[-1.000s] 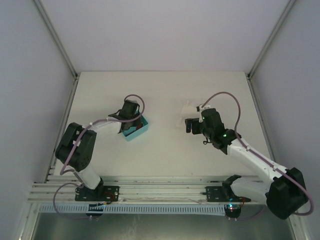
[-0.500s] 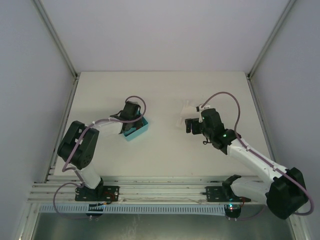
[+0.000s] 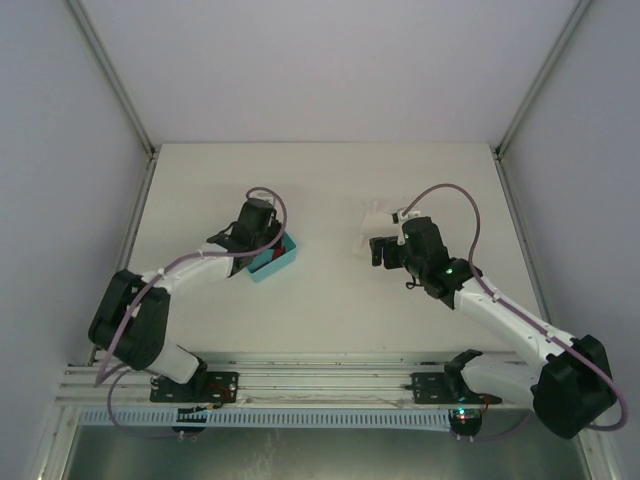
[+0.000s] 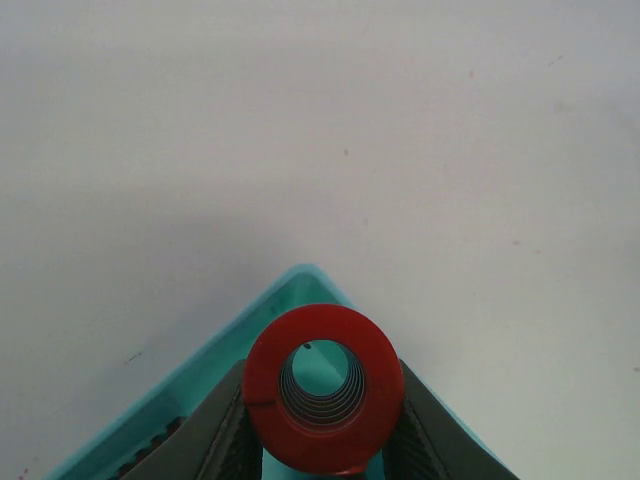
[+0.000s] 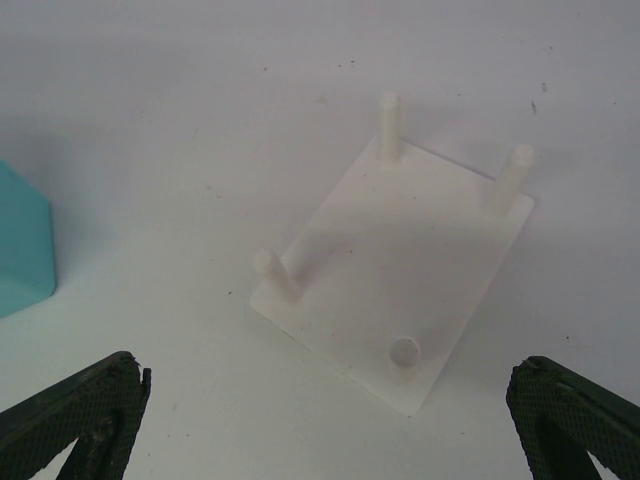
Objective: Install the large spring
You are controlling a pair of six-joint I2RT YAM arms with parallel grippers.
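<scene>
My left gripper (image 4: pixel 322 440) is shut on the large spring (image 4: pixel 322 388), a coil with a red ring end that faces the camera, held over the corner of a teal tray (image 4: pixel 285 292). From above, the left gripper (image 3: pixel 252 240) sits over the teal tray (image 3: pixel 283 258). A white base plate (image 5: pixel 395 280) with upright pegs, at three corners and a hole at the fourth, lies on the table below my right gripper (image 5: pixel 320 420), which is open wide and empty. From above, the right gripper (image 3: pixel 378 250) hovers just near the white plate (image 3: pixel 372 222).
The teal tray's edge (image 5: pixel 22 245) shows at the left of the right wrist view. Grey walls close the table at the back and sides. An aluminium rail (image 3: pixel 320 385) runs along the near edge.
The left arm has stretched out lower and its gripper has shifted slightly up and left over the teal tray. The right arm has not moved.
</scene>
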